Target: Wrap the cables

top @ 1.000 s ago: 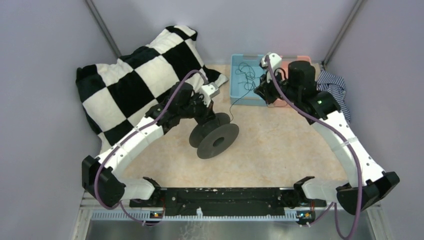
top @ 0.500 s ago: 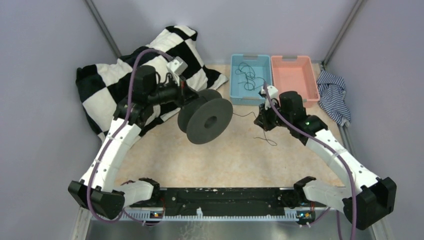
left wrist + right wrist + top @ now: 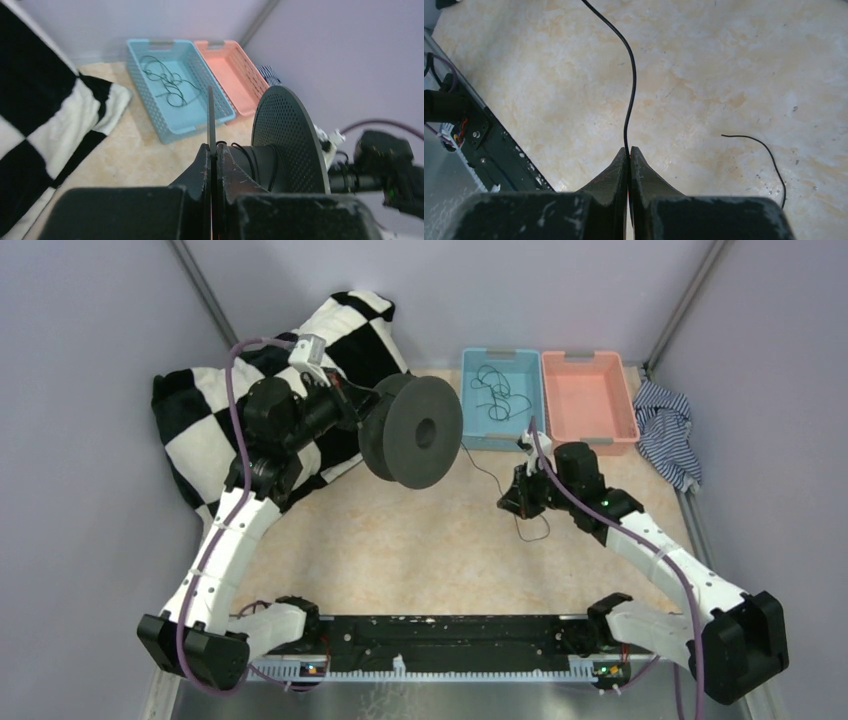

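**Ana:** What was the left gripper (image 3: 211, 150) doing?

**Ben:** It was clamped on the thin rim of one flange of the dark spool (image 3: 418, 430). In the wrist view that flange showed edge-on, pinched between the two fingers. The spool was held up off the table (image 3: 420, 560), its round faces upright, at the edge of the checkered cushion (image 3: 225, 415).

**Ana:** And the right gripper (image 3: 629, 152)?

**Ben:** Its fingers were pressed together, with a thin black cable (image 3: 630, 90) nipped between the tips. It hung low over the table, to the right of the spool and well apart from it.

**Ana:** Where did that cable run?

**Ben:** From the fingertips it rose in a gentle curve across the open space toward the spool. I couldn't make out where it met the hub. A free end (image 3: 764, 150) lay curled on the tabletop just beside the gripper.

**Ana:** Any other wires?

**Ben:** A tangle of cables (image 3: 167, 82) lay in the blue basket (image 3: 495, 443) at the far side of the table. The pink basket (image 3: 595, 435) stood right beside it, and a striped cloth (image 3: 668, 430) lay against the right wall.
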`<state>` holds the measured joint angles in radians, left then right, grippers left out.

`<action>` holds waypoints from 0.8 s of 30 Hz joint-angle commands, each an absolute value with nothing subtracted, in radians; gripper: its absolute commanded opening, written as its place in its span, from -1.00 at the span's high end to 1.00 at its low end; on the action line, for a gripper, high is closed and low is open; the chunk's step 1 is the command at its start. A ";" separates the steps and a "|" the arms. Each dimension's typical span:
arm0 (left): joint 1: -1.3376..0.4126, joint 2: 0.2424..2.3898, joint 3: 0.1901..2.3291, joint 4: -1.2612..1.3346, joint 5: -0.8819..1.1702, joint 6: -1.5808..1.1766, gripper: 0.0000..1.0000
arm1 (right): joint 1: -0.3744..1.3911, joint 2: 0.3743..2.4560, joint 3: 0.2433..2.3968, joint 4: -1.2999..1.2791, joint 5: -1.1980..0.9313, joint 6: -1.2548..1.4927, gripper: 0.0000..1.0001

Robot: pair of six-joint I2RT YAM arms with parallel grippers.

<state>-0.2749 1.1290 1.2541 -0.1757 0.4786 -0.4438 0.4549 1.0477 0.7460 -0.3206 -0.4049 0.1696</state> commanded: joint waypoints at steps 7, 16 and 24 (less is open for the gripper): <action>-0.265 1.077 1.198 0.159 -0.080 -0.611 1.00 | 0.523 0.957 0.721 -0.348 -0.520 0.237 1.00; -0.268 1.050 1.141 0.096 -0.235 -0.669 1.00 | 0.711 0.987 0.754 -0.282 -0.474 0.384 1.00; -0.287 1.054 1.106 0.073 -0.227 -0.625 1.00 | 0.935 1.209 0.901 -0.209 -0.369 0.384 1.00</action>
